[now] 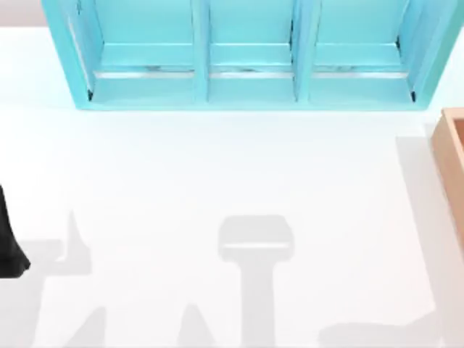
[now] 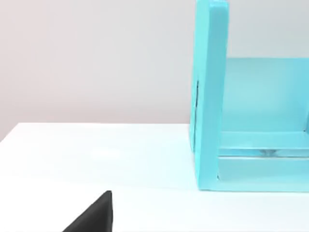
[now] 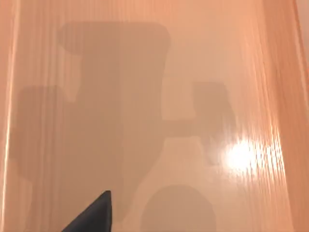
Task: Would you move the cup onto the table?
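Note:
The cup is out of view. The white table [image 1: 217, 167] spreads across the top view, with grey shadows of the arms on its near half. My left arm [image 1: 9, 246] shows as a dark shape at the table's left edge. A dark corner of my left gripper [image 2: 94, 216] hangs over the table [image 2: 96, 154], facing the end of the shelf unit. In the right wrist view, a dark corner of my right gripper [image 3: 94, 216] hovers above the tan wooden floor of the box [image 3: 193, 72], where the arm's shadow and a round shadow fall.
A turquoise shelf unit [image 1: 246, 54] with three compartments stands along the table's far side; its end wall [image 2: 207, 96] is near the left arm. The tan wooden box [image 1: 451, 156] sits at the table's right edge.

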Robot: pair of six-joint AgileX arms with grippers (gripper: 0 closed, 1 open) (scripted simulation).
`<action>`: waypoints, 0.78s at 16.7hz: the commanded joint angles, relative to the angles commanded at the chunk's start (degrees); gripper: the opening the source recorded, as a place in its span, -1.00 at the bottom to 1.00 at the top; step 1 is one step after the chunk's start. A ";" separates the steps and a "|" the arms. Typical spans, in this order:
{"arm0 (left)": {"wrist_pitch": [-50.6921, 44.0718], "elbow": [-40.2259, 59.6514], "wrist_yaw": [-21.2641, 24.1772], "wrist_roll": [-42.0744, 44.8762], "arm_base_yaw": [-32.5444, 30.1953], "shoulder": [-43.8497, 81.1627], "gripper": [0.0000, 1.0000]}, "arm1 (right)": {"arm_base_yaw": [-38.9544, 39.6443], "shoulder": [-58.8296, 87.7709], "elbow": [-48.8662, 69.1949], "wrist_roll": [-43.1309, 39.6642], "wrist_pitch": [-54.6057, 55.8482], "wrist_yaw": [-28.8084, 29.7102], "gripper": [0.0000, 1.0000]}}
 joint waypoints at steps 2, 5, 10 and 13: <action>0.00 0.00 0.00 0.00 0.00 0.00 1.00 | -3.65 8.72 7.16 -3.40 -8.02 -0.01 1.00; 0.00 0.00 0.00 0.00 0.00 0.00 1.00 | -8.47 21.52 16.25 -7.91 -18.71 -0.02 1.00; 0.00 0.00 0.00 0.00 0.00 0.00 1.00 | -13.44 33.53 25.07 -12.49 -30.25 0.01 1.00; 0.00 0.00 0.00 0.00 0.00 0.00 1.00 | -13.81 34.24 25.66 -12.85 -30.93 0.01 1.00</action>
